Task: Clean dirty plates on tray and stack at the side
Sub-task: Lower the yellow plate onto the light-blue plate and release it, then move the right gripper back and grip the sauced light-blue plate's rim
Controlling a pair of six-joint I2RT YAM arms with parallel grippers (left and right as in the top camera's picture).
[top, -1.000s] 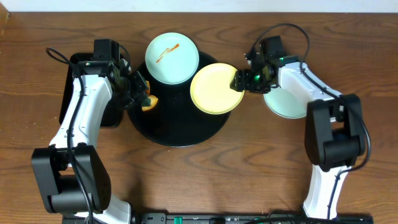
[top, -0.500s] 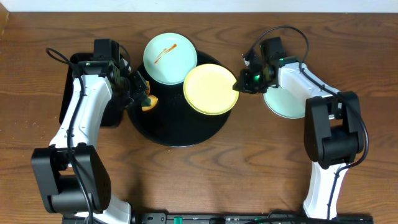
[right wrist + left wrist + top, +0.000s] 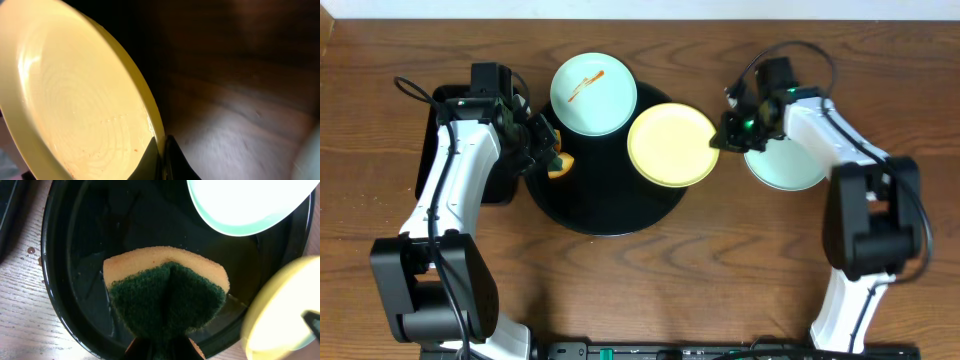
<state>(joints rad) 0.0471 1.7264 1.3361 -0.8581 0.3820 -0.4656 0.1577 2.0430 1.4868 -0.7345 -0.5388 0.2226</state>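
Note:
A clean pale yellow plate (image 3: pixel 672 146) lies over the right part of the round black tray (image 3: pixel 605 205). My right gripper (image 3: pixel 722 140) is shut on its right rim. In the right wrist view the fingers (image 3: pixel 162 150) pinch the plate's edge (image 3: pixel 75 100), which is tilted. A blue-green plate (image 3: pixel 593 94) with orange sauce streaks rests on the tray's back rim. Another blue-green plate (image 3: pixel 790 165) lies on the table to the right, partly under my right arm. My left gripper (image 3: pixel 542 150) is shut on a yellow-and-green sponge (image 3: pixel 167 292) over the tray's left side (image 3: pixel 65 280).
A rectangular black tray (image 3: pixel 435 150) sits at the left, mostly under my left arm. In the left wrist view the streaked plate (image 3: pixel 245 205) and the yellow plate (image 3: pixel 280 310) lie right of the sponge. Bare wooden table surrounds the round tray.
The right gripper closed on the yellow plate's rim. The plate slid a little left, then came back right with the gripper. The left arm and sponge stayed put.

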